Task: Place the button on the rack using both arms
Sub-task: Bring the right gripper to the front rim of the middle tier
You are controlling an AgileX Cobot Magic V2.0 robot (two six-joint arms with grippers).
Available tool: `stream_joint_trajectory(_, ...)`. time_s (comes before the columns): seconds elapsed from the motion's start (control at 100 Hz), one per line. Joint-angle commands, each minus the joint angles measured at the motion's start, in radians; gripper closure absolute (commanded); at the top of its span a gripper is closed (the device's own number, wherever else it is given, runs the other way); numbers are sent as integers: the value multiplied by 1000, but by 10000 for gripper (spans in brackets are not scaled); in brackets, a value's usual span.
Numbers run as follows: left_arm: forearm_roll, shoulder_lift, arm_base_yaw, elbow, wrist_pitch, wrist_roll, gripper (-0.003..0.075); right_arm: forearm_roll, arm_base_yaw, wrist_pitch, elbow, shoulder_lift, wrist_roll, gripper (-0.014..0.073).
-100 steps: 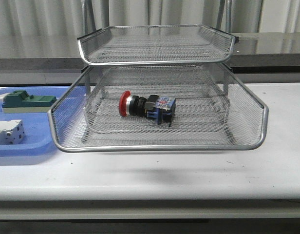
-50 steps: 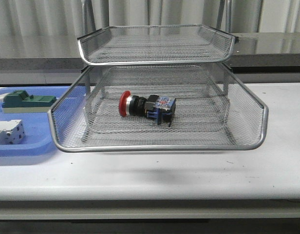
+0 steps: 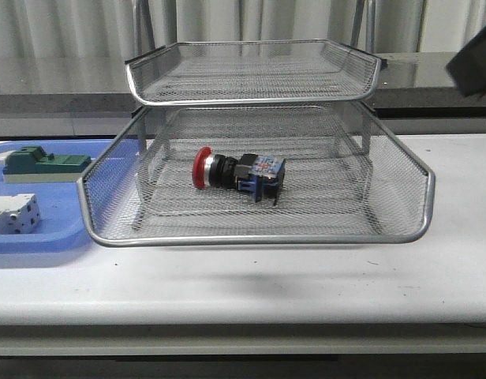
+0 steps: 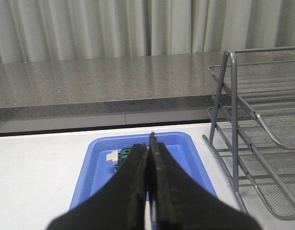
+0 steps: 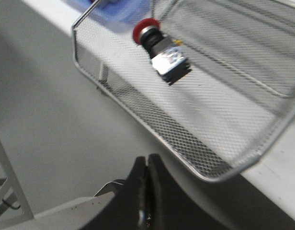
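Button (image 3: pixel 237 174) lies on its side in the lower tray of the rack (image 3: pixel 259 237), placement apparently done; my left pincer (image 4: pixel 148 158) and right pincer (image 5: pixel 146 172) hang clenched, empty, clear.

Red-capped button (image 3: pixel 238 174) on its side in silver rack (image 3: pixel 255 237), lower tier.

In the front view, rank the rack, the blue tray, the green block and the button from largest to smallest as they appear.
1. Rack
2. Blue tray, partly cut off by the frame edge
3. Green block and button: they look about alike, so no ranking.
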Motion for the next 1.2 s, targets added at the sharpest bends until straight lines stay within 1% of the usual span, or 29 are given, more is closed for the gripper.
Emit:
stream_joint_trajectory(0.0, -12, 4, 1, -26, -74, -12, 740, 84, 57, -2, -33, 50, -124, 663)
stream_joint_trajectory(0.14, -12, 4, 1, -26, -74, -12, 740, 61, 195, -72, -33, 133, -169, 663)
stream_joint_trajectory(0.26, -12, 4, 1, -26, -74, -12, 740, -5, 320, -153, -33, 196, -169, 662)
stream_joint_trajectory(0.38, -12, 4, 1, -26, -74, -12, 740, -60, 413, -227, -33, 255, -169, 663)
stream_joint_trajectory(0.47, -12, 4, 1, -26, -74, -12, 740, -78, 460, -293, -33, 295, -169, 659)
stream_joint_trajectory(0.64, -12, 4, 1, -26, -74, -12, 740, -97, 496, -412, -34, 361, -169, 659)
stream_joint_trajectory(0.9, -12, 4, 1, -26, -74, -12, 740, -119, 496, -503, -34, 441, -169, 659)
stream_joint_trajectory(1.19, -12, 4, 1, -26, -74, -12, 740, -127, 496, -670, -39, 501, -169, 659)
